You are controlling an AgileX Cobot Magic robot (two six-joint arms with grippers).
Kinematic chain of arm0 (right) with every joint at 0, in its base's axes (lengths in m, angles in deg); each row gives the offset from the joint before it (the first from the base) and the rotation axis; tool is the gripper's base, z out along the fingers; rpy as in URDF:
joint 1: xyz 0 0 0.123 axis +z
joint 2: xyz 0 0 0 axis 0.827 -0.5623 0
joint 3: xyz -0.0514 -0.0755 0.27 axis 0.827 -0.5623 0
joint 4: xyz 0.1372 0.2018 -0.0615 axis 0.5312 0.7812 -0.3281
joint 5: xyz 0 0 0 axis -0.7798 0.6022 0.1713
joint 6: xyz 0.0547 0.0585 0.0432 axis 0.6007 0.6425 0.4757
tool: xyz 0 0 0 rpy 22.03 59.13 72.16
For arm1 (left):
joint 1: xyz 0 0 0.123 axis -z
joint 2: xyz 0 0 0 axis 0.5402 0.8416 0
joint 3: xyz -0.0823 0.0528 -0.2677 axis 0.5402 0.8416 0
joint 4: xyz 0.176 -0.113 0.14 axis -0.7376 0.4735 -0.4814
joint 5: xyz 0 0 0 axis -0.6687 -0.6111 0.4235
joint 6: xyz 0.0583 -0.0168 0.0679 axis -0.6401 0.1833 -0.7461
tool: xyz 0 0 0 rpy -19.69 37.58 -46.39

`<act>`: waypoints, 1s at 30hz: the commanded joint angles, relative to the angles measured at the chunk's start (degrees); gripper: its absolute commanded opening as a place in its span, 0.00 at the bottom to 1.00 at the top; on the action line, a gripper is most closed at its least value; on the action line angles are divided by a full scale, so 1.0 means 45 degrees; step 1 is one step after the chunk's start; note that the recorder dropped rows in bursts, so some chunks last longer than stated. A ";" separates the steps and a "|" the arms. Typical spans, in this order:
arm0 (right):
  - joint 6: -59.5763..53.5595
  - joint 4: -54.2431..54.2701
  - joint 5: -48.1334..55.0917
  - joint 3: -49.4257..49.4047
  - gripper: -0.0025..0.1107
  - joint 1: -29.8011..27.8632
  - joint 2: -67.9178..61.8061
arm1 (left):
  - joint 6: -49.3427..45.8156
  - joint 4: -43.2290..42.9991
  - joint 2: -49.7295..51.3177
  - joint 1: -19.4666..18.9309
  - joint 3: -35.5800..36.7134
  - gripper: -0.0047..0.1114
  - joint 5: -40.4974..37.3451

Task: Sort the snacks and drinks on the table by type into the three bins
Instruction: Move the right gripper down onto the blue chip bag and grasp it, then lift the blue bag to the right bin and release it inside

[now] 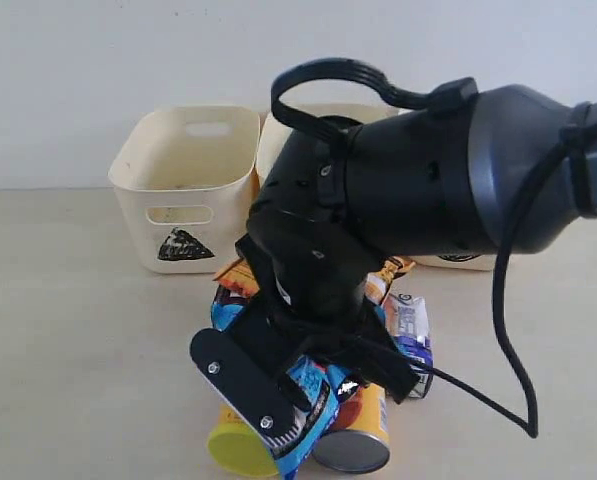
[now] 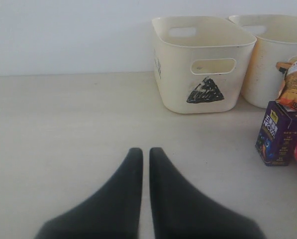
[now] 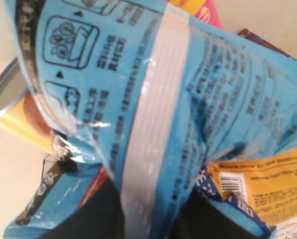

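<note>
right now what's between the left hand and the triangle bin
Nothing but bare table. The left wrist view shows an open stretch from the left hand up to the triangle bin.

Right arm's gripper (image 1: 323, 398) reaches in from the right, jaws clamped either side of a blue foil bag (image 1: 310, 385) atop the snack pile, front-centre of table (image 1: 68, 350). Below: yellow-green tube lid (image 1: 236, 447) & orange-yellow chip tube (image 1: 356, 440). White-and-blue carton (image 1: 410, 325) just beside, at right; orange foil bag (image 1: 240, 275) behind. Triangle-marked bin (image 1: 188, 175) rear left, 2nd bin (image 1: 276, 140) alongside, mostly hidden by arm.
</note>
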 commanded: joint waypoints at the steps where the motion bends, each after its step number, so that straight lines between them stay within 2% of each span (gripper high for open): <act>1: 0.0068 -0.0306 0.0362 -0.0025 0.02 0.0022 0.0224 | 0.0117 -0.0005 -0.0032 -0.0024 -0.0046 0.07 0.0112; 18: 0.0257 -0.0177 0.1231 -0.0025 0.02 0.0050 0.3001 | 0.0117 -0.0005 -0.0032 -0.0024 -0.0046 0.07 0.0086; 24: 0.2828 -0.0271 0.0921 -0.0025 0.02 -0.0201 0.4211 | 0.0117 -0.0005 -0.0032 -0.0024 -0.0046 0.07 0.0086; 30: 0.5542 -0.0310 0.0200 -0.0025 0.02 -0.1125 0.4666 | 0.0117 -0.0005 -0.0032 -0.0024 -0.0046 0.07 0.0086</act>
